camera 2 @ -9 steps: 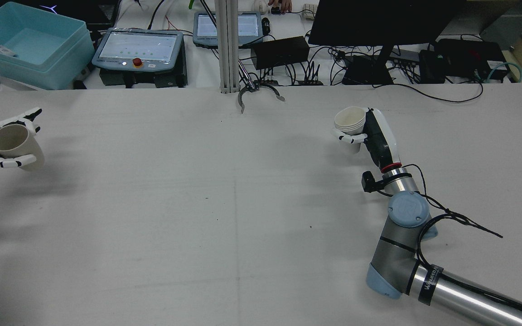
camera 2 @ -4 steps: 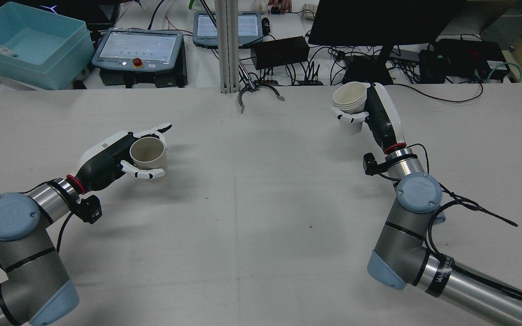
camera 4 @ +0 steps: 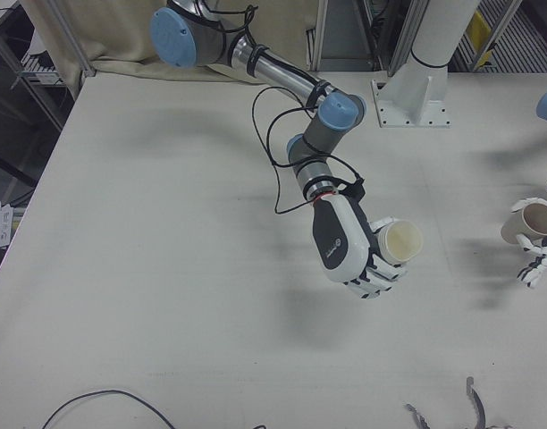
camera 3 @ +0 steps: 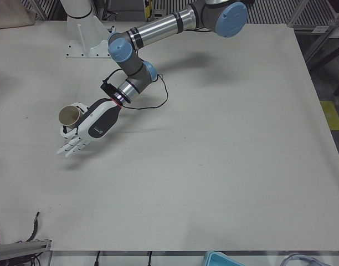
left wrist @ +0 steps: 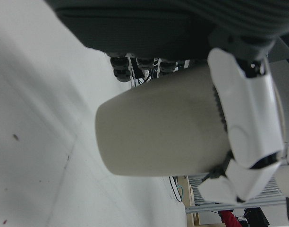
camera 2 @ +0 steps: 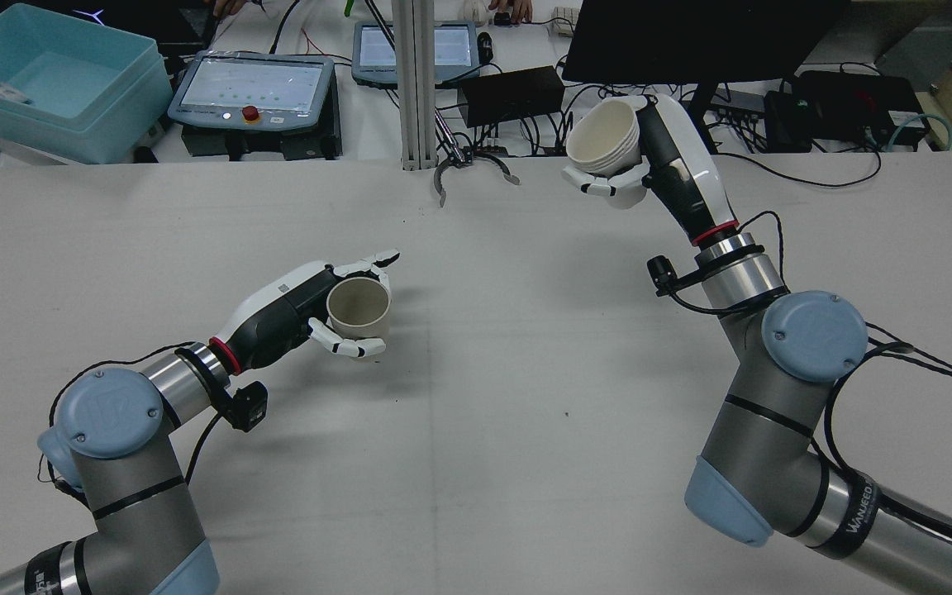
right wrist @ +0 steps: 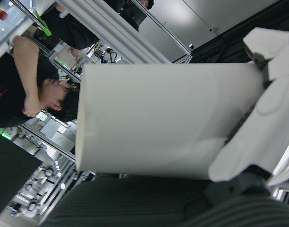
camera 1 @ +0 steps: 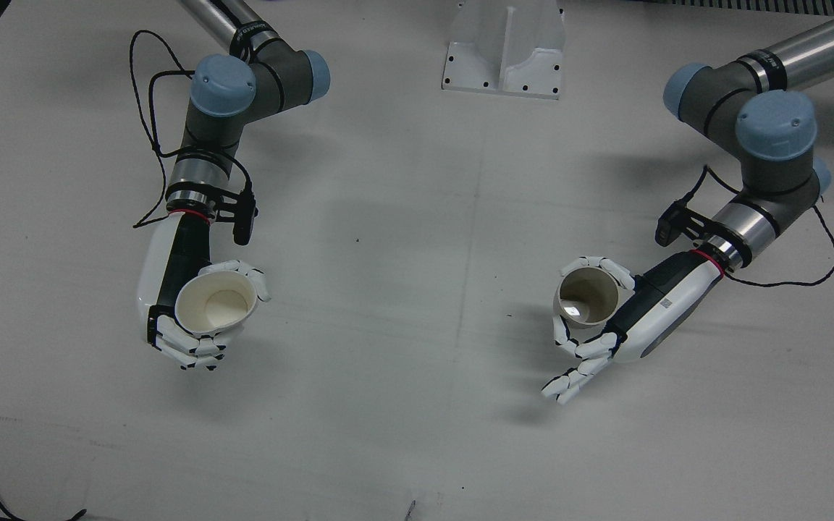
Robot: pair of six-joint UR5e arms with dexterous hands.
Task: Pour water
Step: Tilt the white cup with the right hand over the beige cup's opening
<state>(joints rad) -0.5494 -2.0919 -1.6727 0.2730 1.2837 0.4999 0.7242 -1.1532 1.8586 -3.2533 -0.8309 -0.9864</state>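
My left hand (camera 2: 298,302) is shut on a beige cup (camera 2: 359,306), upright and low over the table left of centre. In the front view this cup (camera 1: 588,295) has a bright glint at its bottom, with the left hand (camera 1: 652,315) beside it. My right hand (camera 2: 674,173) is shut on a white paper cup (camera 2: 604,142) with nested rims, held high over the far right of the table and tilted slightly. In the front view that cup (camera 1: 214,304) looks empty. The two cups are far apart. Each hand view is filled by its own cup (left wrist: 158,132) (right wrist: 158,118).
Beyond the table's far edge are a teal bin (camera 2: 54,78), two teach pendants (camera 2: 253,91), a monitor and cables. A metal claw-like tool (camera 2: 472,169) lies at the far middle. A white column base (camera 1: 504,47) stands between the arms.
My left hand has carried the beige cup from the far left edge towards the table's centre. My right hand has raised the white cup higher and moved it slightly left.
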